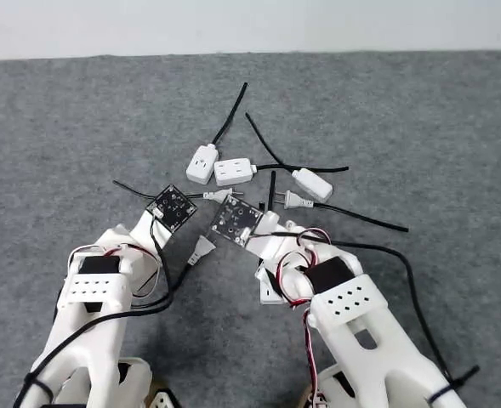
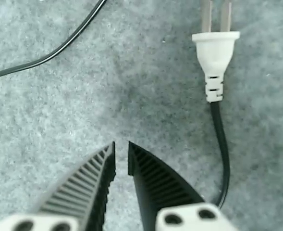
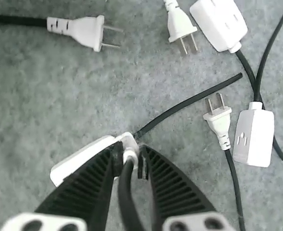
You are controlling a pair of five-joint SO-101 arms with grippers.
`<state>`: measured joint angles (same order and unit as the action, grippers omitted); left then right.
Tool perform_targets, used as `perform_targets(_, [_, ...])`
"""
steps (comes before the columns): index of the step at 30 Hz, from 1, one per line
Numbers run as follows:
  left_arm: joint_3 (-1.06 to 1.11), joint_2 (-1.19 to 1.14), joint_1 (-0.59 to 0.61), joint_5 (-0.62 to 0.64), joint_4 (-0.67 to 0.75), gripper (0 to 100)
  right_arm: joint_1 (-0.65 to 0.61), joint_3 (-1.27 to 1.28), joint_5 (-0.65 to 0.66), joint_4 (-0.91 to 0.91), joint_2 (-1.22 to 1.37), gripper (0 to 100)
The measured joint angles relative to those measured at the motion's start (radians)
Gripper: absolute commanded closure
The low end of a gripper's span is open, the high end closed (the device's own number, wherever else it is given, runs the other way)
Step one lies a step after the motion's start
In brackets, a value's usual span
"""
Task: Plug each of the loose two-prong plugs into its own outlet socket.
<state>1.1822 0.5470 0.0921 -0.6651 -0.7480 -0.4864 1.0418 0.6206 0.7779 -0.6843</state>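
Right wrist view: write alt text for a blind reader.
The right gripper is shut on a white plug where its black cord enters, over a white socket. Beyond it, three loose white plugs and two more white sockets lie on grey carpet.

Left arm (image 1: pixel 93 293) enters from 7 o'clock, right arm (image 1: pixel 352 310) from 5 o'clock. Left gripper (image 2: pixel 121 147): fingers nearly together, empty. Right gripper (image 3: pixel 130 151): fingers clamped on plug at its cord end.
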Motion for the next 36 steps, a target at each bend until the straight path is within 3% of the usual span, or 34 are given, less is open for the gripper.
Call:
perform_targets(14, [0.0, 0.0, 0.0, 0.0, 0.0, 96, -0.032, 0.081, -0.12, 0.161, -0.345, 99.1])
perform_targets(36, [0.0, 0.0, 0.0, 0.0, 0.0, 96, -0.049, 0.114, -0.15, 0.098, -0.229, 99.1])
